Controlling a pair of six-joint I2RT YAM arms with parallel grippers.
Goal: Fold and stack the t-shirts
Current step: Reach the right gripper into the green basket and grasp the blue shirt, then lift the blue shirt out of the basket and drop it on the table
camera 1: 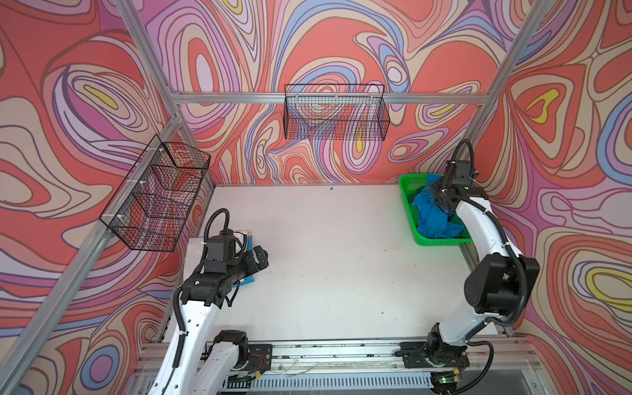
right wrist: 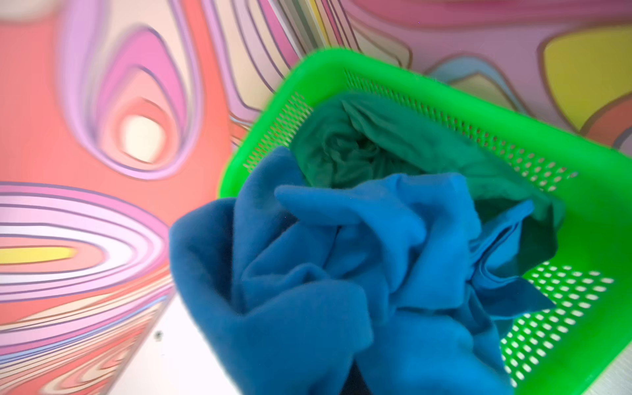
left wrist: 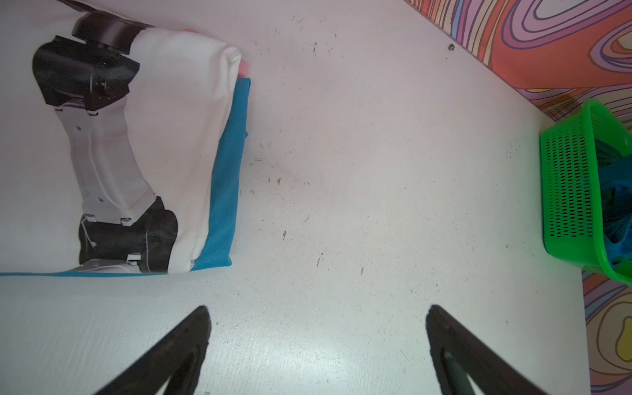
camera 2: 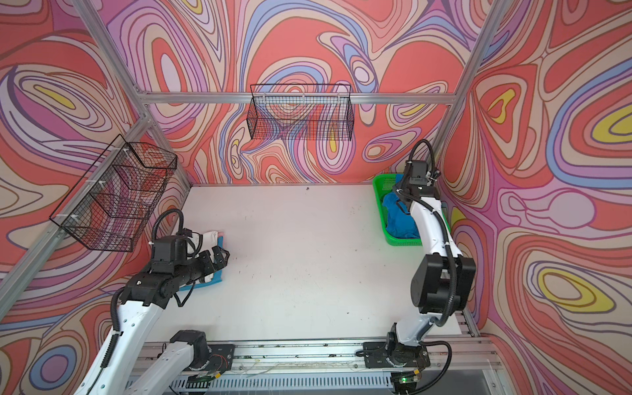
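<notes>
A bright blue t-shirt [right wrist: 342, 266] bunches up out of the green basket [right wrist: 325, 61], gathered right at my right gripper [camera 1: 443, 205], which is shut on it; the cloth hides the fingers in the right wrist view. Under it in the basket lies a dark green t-shirt [right wrist: 376, 136]. At the left of the table, a folded white t-shirt with black-grey print [left wrist: 178, 119] rests on a folded lighter blue t-shirt [left wrist: 225, 171]. My left gripper [left wrist: 318, 318] hovers open beside this stack, nothing between its fingers. In both top views the left arm covers most of the stack [camera 2: 219, 277].
The green basket [camera 1: 441, 241] stands at the table's back right corner against the wall. Black wire baskets hang on the back wall [camera 1: 337, 113] and on the left wall [camera 1: 157, 198]. An aluminium rail [camera 1: 342, 349] runs along the table's front edge.
</notes>
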